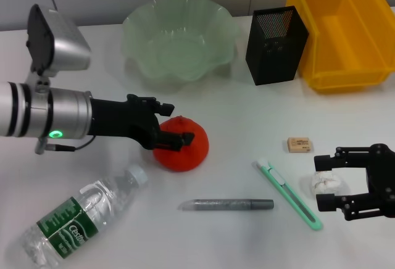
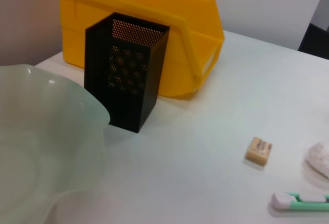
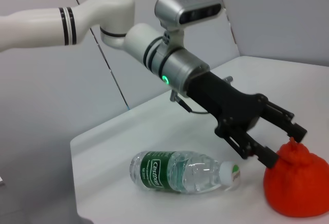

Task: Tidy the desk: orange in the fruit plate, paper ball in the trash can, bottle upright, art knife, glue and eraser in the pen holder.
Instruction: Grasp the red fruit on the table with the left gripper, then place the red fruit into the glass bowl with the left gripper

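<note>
head view: one orange (image 1: 181,150) between left gripper (image 1: 177,126) spread jaws; one paper ball (image 1: 325,182) between right gripper (image 1: 325,182) wide jaws.

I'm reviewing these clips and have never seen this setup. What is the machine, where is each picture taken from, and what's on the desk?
It is a two-armed robot. One picture looks down from its head; the other two come from cameras on its wrists. The left gripper has its jaws open around the top of the orange, not yet lifted. The right gripper hangs open around the paper ball. Also on the desk: a bottle lying on its side, a grey glue stick, a green art knife, an eraser, the green fruit plate, the black pen holder and a yellow bin.
</note>
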Action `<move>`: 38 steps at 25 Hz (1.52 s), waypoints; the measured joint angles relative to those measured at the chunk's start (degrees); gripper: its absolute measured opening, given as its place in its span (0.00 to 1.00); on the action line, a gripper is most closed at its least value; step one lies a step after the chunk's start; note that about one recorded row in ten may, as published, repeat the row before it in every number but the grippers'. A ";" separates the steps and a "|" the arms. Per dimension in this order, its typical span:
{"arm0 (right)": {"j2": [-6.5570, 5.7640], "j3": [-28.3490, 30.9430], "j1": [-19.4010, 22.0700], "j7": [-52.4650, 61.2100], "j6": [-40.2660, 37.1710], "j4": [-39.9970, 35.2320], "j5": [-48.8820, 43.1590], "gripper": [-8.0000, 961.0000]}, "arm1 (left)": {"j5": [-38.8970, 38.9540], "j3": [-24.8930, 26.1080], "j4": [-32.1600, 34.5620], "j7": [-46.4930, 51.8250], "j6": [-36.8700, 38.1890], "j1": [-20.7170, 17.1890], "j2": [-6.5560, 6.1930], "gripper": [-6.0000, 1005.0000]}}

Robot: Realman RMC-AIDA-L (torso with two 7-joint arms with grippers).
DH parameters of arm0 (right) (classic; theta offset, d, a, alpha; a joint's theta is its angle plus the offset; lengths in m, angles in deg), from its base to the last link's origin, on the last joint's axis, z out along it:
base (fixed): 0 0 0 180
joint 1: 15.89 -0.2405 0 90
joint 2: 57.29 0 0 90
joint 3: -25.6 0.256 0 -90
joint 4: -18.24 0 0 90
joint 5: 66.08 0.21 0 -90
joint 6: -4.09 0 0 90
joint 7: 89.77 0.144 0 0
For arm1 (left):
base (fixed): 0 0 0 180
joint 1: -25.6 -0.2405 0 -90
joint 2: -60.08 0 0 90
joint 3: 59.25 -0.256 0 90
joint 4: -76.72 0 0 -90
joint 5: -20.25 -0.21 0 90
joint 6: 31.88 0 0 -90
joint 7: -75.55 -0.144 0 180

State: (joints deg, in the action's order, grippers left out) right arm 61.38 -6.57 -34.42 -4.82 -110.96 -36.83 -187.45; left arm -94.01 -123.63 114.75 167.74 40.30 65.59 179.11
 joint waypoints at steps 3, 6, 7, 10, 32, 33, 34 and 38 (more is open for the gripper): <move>0.06 0.00 0.03 -0.05 0.00 0.13 0.00 0.82 | 5.08 -6.82 -0.94 -1.10 -5.44 -1.10 0.10 0.81; 0.11 0.00 0.11 -0.05 0.00 0.14 0.00 0.82 | 6.28 -8.52 -1.01 -1.84 -7.36 -1.50 0.10 0.81; 0.13 0.00 0.17 -0.05 0.00 0.14 0.00 0.82 | 7.26 -9.50 -1.25 -2.38 -8.30 -1.65 0.11 0.81; 0.14 0.00 0.29 -0.06 -0.01 0.19 -0.24 0.82 | 10.06 -12.07 -1.74 -4.24 -10.09 -2.24 0.12 0.81; 0.19 0.07 0.30 -0.66 -0.09 1.84 -0.80 0.82 | 14.60 -13.18 -1.28 -7.54 -9.83 -4.38 -0.14 0.30; 0.18 0.09 0.31 -0.70 -0.09 2.05 -0.80 0.82 | 17.02 -13.03 -0.18 -7.94 -8.99 -4.69 -0.41 0.28; 0.18 0.09 0.31 -0.72 -0.09 2.25 -0.80 0.82 | 17.91 -12.72 0.75 -7.94 -8.30 -4.86 -0.55 0.26; 0.16 0.15 0.40 -0.74 -0.09 2.55 -0.80 0.82 | 18.99 -9.27 6.86 -6.84 -5.16 -5.57 -0.66 0.24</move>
State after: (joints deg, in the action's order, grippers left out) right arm 61.54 -6.41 -34.01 -5.57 -111.05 -34.28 -188.25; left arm -75.02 -132.89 121.62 160.90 35.14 60.03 178.46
